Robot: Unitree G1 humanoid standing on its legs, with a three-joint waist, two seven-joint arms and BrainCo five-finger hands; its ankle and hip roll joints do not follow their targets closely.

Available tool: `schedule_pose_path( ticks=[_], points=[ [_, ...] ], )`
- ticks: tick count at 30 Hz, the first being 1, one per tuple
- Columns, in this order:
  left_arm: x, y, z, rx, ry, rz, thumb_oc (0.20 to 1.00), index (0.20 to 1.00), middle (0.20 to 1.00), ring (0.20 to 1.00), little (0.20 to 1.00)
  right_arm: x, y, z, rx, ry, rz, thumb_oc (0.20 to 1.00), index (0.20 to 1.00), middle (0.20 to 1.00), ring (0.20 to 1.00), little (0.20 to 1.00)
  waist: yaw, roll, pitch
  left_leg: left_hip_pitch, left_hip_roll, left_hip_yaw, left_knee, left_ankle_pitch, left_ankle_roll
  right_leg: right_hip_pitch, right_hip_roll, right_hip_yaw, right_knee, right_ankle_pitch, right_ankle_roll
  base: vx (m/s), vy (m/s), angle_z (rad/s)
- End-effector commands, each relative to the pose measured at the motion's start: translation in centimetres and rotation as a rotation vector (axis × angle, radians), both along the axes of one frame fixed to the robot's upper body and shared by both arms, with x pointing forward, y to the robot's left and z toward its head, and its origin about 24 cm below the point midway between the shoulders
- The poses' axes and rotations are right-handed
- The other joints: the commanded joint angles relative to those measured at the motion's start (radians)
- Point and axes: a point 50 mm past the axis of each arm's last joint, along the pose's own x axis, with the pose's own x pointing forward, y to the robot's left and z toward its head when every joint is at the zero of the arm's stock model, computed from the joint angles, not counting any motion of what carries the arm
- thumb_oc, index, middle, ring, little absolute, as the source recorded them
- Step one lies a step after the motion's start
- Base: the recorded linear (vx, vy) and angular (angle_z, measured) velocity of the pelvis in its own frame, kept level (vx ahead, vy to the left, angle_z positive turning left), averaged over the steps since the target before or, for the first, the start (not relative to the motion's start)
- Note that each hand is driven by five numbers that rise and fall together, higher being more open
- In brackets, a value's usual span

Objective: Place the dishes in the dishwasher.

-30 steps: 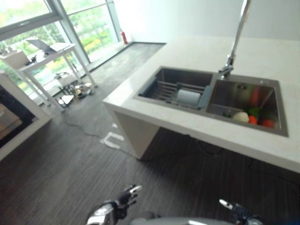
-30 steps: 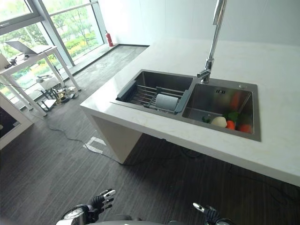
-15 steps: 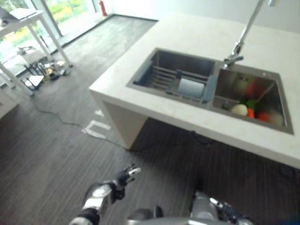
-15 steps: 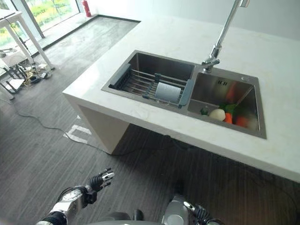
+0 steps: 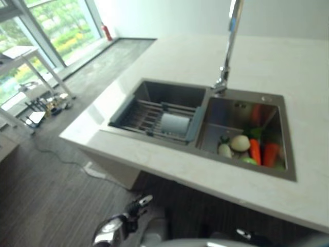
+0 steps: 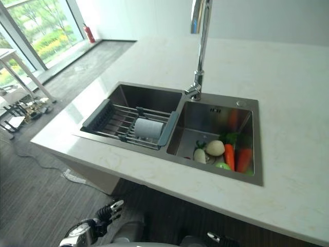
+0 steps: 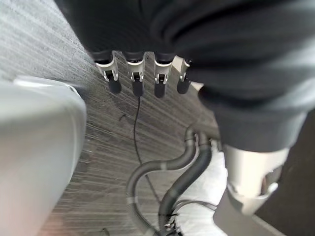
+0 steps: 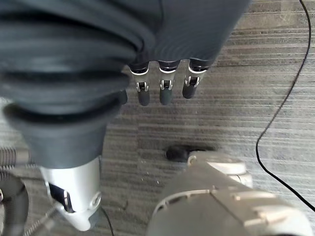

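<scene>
Dishes: one pale cup (image 6: 149, 128) lies on its side in the rack (image 6: 128, 123), which spans the left basin of the double sink (image 6: 154, 98).

Left eye view: the sink is set in a pale counter (image 5: 288, 67). The tall tap (image 5: 229, 46) stands behind the divider between the basins. The right basin holds vegetables (image 5: 247, 146): pale round ones, orange carrots and something green. The left hand (image 5: 134, 207) hangs low beside the counter edge, over the dark floor (image 5: 31, 195), with nothing in it.

Right eye view: the same layout. The cup lies near the right end of the rack. A white table (image 6: 13, 64) stands by the window (image 6: 46, 31) at far left. The left hand (image 6: 105, 212) appears at the bottom edge.

Left wrist view: the left hand's fingers (image 7: 135, 78) extend straight, side by side, holding nothing, above the striped floor.

Right wrist view: the right hand (image 8: 165, 78) points its fingers straight down at the floor, relaxed and holding nothing.
</scene>
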Motion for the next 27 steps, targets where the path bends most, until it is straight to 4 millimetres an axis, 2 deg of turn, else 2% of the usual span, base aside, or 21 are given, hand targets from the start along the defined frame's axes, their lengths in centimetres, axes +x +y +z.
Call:
schedule_pose_path(
  ticks=[1, 6, 9, 13, 16, 17, 18, 19, 20, 21, 22, 23, 24, 25, 27],
  points=[
    [2.9, 0.3, 1.6, 0.022, -0.127, -0.020, 1.000, 1.000, 1.000, 1.000, 1.000, 0.3, -0.5, 0.3, 0.003, -0.054, -0.058, 1.000, 1.000, 1.000, 1.000, 1.000, -0.018, -0.006, -0.001, 0.198, -0.057, 0.016, -0.022, -0.055, 0.058, -0.028, -0.140, 0.032, 0.116, -0.047, 0.154, 0.12, 0.167, -0.14],
    [2.9, 1.8, 1.6, 0.085, -0.110, 0.014, 1.000, 1.000, 1.000, 1.000, 1.000, -1.2, 0.5, -0.4, 0.020, 0.016, -0.029, 1.000, 1.000, 1.000, 1.000, 1.000, -0.017, -0.004, -0.029, 0.241, -0.072, 0.046, -0.083, -0.067, 0.081, -0.037, -0.183, 0.026, 0.048, 0.006, 0.198, 0.03, 0.103, -0.13],
    [2.6, 2.3, 1.4, 0.093, -0.082, 0.042, 1.000, 1.000, 1.000, 1.000, 1.000, -1.4, 0.5, -0.4, 0.015, 0.042, -0.037, 1.000, 1.000, 1.000, 1.000, 1.000, -0.013, -0.009, -0.038, 0.238, -0.067, 0.068, -0.079, -0.076, 0.084, -0.031, -0.191, 0.025, 0.018, 0.019, 0.207, -0.01, 0.012, -0.06],
    [1.1, 3.2, 0.7, 0.105, -0.022, 0.062, 1.000, 1.000, 1.000, 1.000, 1.000, -2.0, 0.0, -0.4, 0.004, 0.058, -0.051, 1.000, 1.000, 1.000, 1.000, 1.000, 0.000, -0.019, -0.057, 0.258, -0.053, 0.097, -0.101, -0.076, 0.077, -0.004, -0.198, -0.003, -0.025, 0.036, 0.220, 0.01, -0.032, -0.17],
    [-0.8, 4.0, 0.0, 0.080, 0.081, 0.087, 1.000, 1.000, 1.000, 1.000, 1.000, -2.3, -0.5, -0.3, 0.002, 0.061, -0.076, 1.000, 1.000, 1.000, 1.000, 1.000, 0.004, -0.015, -0.068, 0.279, -0.047, 0.115, -0.112, -0.078, 0.074, 0.020, -0.204, -0.028, -0.042, 0.036, 0.225, 0.02, -0.012, -0.18],
    [-1.7, 4.9, -0.2, 0.076, 0.136, 0.117, 1.000, 1.000, 1.000, 1.000, 1.000, -2.5, -1.0, -0.2, -0.004, 0.063, -0.094, 1.000, 1.000, 1.000, 1.000, 1.000, 0.003, -0.010, -0.071, 0.287, -0.046, 0.119, -0.117, -0.078, 0.072, 0.027, -0.206, -0.035, -0.047, 0.036, 0.226, 0.02, 0.018, -0.11],
    [-2.3, 6.2, -0.1, 0.079, 0.170, 0.159, 1.000, 1.000, 1.000, 1.000, 1.000, -2.6, -1.3, -0.1, -0.011, 0.065, -0.109, 1.000, 1.000, 1.000, 1.000, 1.000, 0.002, -0.005, -0.074, 0.293, -0.045, 0.122, -0.122, -0.078, 0.070, 0.033, -0.208, -0.040, -0.052, 0.037, 0.228, 0.03, 0.037, 0.02],
    [-3.0, 8.4, 0.5, 0.090, 0.213, 0.230, 1.000, 1.000, 1.000, 1.000, 1.000, -2.8, -2.0, 0.2, -0.023, 0.067, -0.130, 1.000, 1.000, 1.000, 1.000, 1.000, 0.002, 0.002, -0.076, 0.301, -0.046, 0.125, -0.127, -0.079, 0.069, 0.040, -0.210, -0.048, -0.057, 0.038, 0.230, 0.03, 0.056, 0.03],
    [-3.8, 12.4, 2.0, 0.155, 0.230, 0.355, 1.000, 1.000, 1.000, 1.000, 1.000, -3.3, -3.0, 0.5, -0.042, 0.074, -0.152, 1.000, 1.000, 1.000, 1.000, 1.000, 0.003, 0.013, -0.080, 0.306, -0.049, 0.125, -0.130, -0.081, 0.069, 0.044, -0.214, -0.058, -0.062, 0.040, 0.234, 0.02, 0.054, -0.02],
    [-4.0, 14.2, 3.0, 0.193, 0.236, 0.387, 1.000, 1.000, 1.000, 1.000, 1.000, -3.5, -3.4, 0.6, -0.049, 0.076, -0.161, 1.000, 1.000, 1.000, 1.000, 1.000, 0.005, 0.017, -0.081, 0.307, -0.049, 0.124, -0.131, -0.081, 0.069, 0.043, -0.217, -0.061, -0.062, 0.040, 0.236, 0.01, 0.047, -0.02],
    [-4.2, 16.8, 4.5, 0.277, 0.238, 0.443, 1.000, 1.000, 1.000, 1.000, 1.000, -3.9, -3.8, 0.7, -0.059, 0.081, -0.176, 1.000, 1.000, 1.000, 1.000, 1.000, 0.008, 0.023, -0.082, 0.308, -0.050, 0.121, -0.133, -0.081, 0.069, 0.044, -0.220, -0.067, -0.063, 0.042, 0.238, 0.00, 0.034, -0.01],
    [-4.8, 20.5, 7.2, 0.398, 0.225, 0.516, 1.000, 1.000, 1.000, 1.000, 1.000, -4.5, -4.2, 0.8, -0.072, 0.085, -0.200, 1.000, 1.000, 1.000, 1.000, 1.000, 0.016, 0.033, -0.086, 0.306, -0.052, 0.113, -0.136, -0.080, 0.069, 0.043, -0.223, -0.072, -0.068, 0.046, 0.242, 0.00, 0.000, 0.00],
    [-5.1, 23.0, 9.4, 0.506, 0.204, 0.577, 1.000, 1.000, 1.000, 1.000, 1.000, -4.8, -4.4, 0.9, -0.077, 0.086, -0.224, 1.000, 1.000, 1.000, 1.000, 1.000, 0.022, 0.039, -0.088, 0.305, -0.055, 0.106, -0.139, -0.079, 0.070, 0.043, -0.226, -0.076, -0.073, 0.050, 0.246, 0.00, 0.000, 0.00],
    [-5.7, 27.3, 14.6, 0.677, 0.147, 0.641, 1.000, 1.000, 1.000, 1.000, 1.000, -5.4, -4.6, 0.9, -0.082, 0.086, -0.260, 1.000, 1.000, 1.000, 1.000, 1.000, 0.034, 0.051, -0.094, 0.302, -0.058, 0.099, -0.142, -0.078, 0.071, 0.042, -0.232, -0.085, -0.079, 0.058, 0.251, 0.00, 0.000, 0.00],
    [-5.7, 30.0, 19.1, 0.836, 0.080, 0.700, 1.000, 1.000, 1.000, 1.000, 1.000, -5.8, -4.6, 0.9, -0.082, 0.087, -0.284, 1.000, 1.000, 1.000, 1.000, 1.000, 0.045, 0.060, -0.096, 0.297, -0.061, 0.095, -0.143, -0.076, 0.070, 0.039, -0.238, -0.094, -0.081, 0.066, 0.253, 0.00, -0.006, 0.04]
  ],
)
